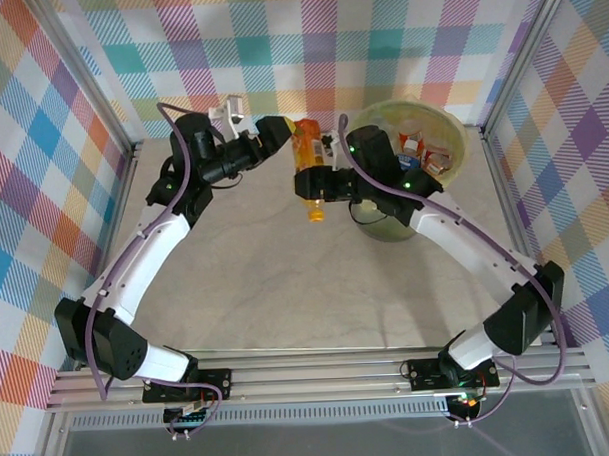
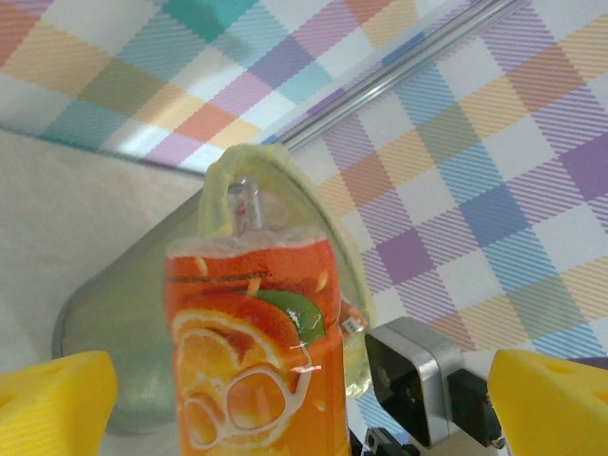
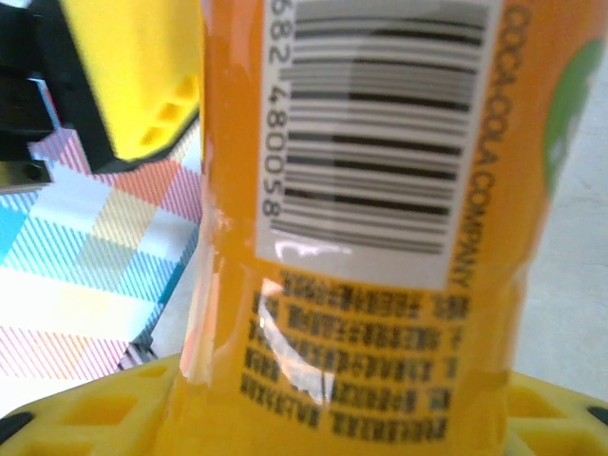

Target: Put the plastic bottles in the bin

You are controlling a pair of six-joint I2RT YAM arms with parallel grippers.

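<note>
An orange-labelled plastic bottle (image 1: pixel 307 168) hangs above the table just left of the bin (image 1: pixel 451 123). My right gripper (image 1: pixel 325 183) is shut on its body; in the right wrist view the bottle (image 3: pixel 370 237) presses against both yellow fingers (image 3: pixel 95 418). My left gripper (image 1: pixel 284 137) stands open at the bottle's far end. In the left wrist view its yellow fingertips (image 2: pixel 52 399) sit wide apart on either side of the bottle (image 2: pixel 256 351), not touching it. Behind the bottle stands the bin (image 2: pixel 133 323), lined with a yellow-green bag.
Red-labelled bottles (image 1: pixel 424 152) lie inside the bin. Metal frame posts and checkered cloth walls close in the table on three sides. The right wrist's camera block (image 2: pixel 418 380) sits close beside the bottle. Bare beige tabletop (image 1: pixel 286 279) lies in front.
</note>
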